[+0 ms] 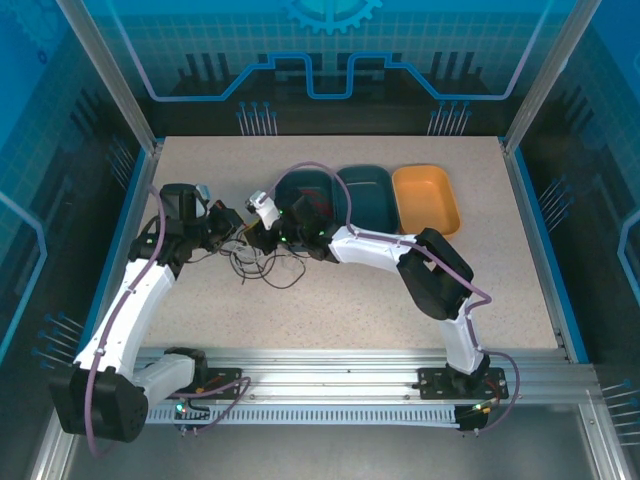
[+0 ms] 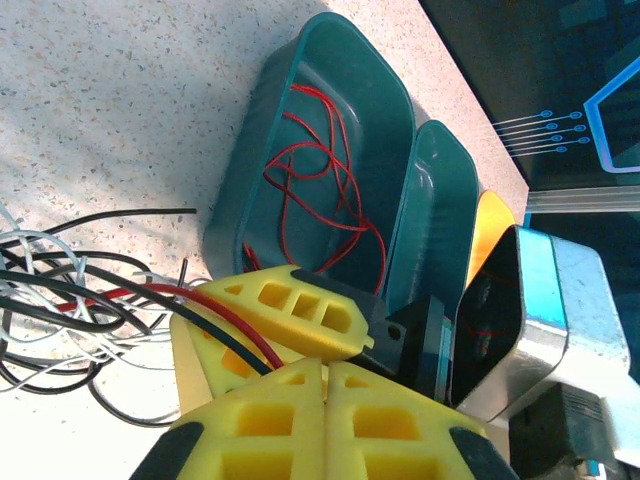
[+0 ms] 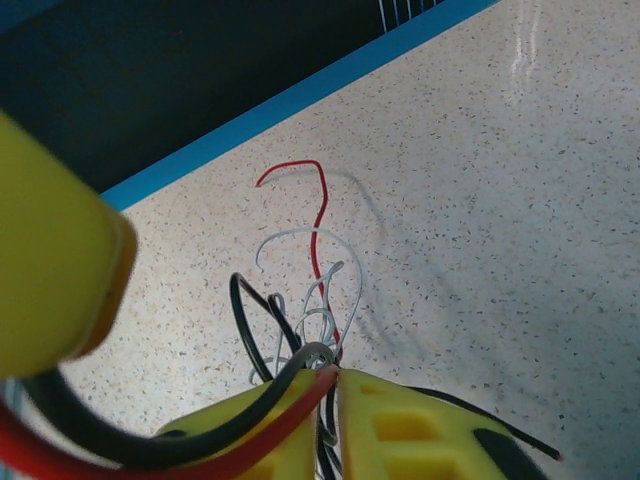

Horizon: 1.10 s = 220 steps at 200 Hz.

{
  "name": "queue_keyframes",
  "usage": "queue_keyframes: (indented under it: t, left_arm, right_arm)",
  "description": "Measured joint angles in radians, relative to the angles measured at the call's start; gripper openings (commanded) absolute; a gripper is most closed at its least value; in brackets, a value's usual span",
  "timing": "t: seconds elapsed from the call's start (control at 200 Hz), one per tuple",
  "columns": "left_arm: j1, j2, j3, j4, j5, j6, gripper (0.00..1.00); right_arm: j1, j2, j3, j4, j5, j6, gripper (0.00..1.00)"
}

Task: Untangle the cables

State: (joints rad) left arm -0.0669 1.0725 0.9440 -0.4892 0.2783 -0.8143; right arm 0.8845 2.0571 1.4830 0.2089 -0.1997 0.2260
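While the left pincer and right pincer are clamping thin red-and-black wires, I'm planning a slow, gentle separating pull.

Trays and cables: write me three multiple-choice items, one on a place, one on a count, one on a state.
1. Where does the loose red cable lie?
A) on the floor B) in the left teal tray C) over an arm

2. How many trays stand on the table?
A) three B) two C) five

3. How is the right hand?
A) wide open B) shut on cables C) holding a tray

Key: 1 B, red loops lie inside that tray in the left wrist view. 2 A, two teal and one orange tray stand in a row. 3 B, its fingers pinch a red and a black strand.
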Motion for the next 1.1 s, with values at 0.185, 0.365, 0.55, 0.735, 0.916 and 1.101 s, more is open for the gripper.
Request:
queue_keyframes:
  t: [0.185, 0.365, 0.55, 0.735, 0.916, 1.101]
  left_arm:
    - [0.016, 0.000, -0.005, -0.002, 0.000, 0.000, 0.09]
    - [0.045, 0.001, -0.008, 0.001, 0.006, -0.005, 0.42]
    - [0.075, 0.012, -0.024, 0.000, 0.007, 0.004, 0.73]
    - [0.083, 0.008, -0.073, -0.005, -0.027, -0.001, 0.99]
    - [0.088, -0.042, -0.180, -0.037, -0.072, -0.001, 0.99]
    - [0.129, -0.123, -0.241, -0.063, -0.091, -0.018, 0.99]
  right_arm:
    - [0.000, -0.032, -0.064, 0.017, -0.040, 0.006, 0.00]
    - [0.000, -0.111, -0.138, 0.011, -0.074, 0.032, 0.00]
    - [0.001, -0.187, -0.153, -0.059, -0.069, 0.087, 0.00]
    - [0.002, -0.232, -0.181, -0.113, -0.059, 0.157, 0.00]
    - [0.005, -0.232, -0.154, -0.180, -0.049, 0.174, 0.00]
    - [0.005, -0.232, -0.020, -0.262, -0.043, 0.179, 0.00]
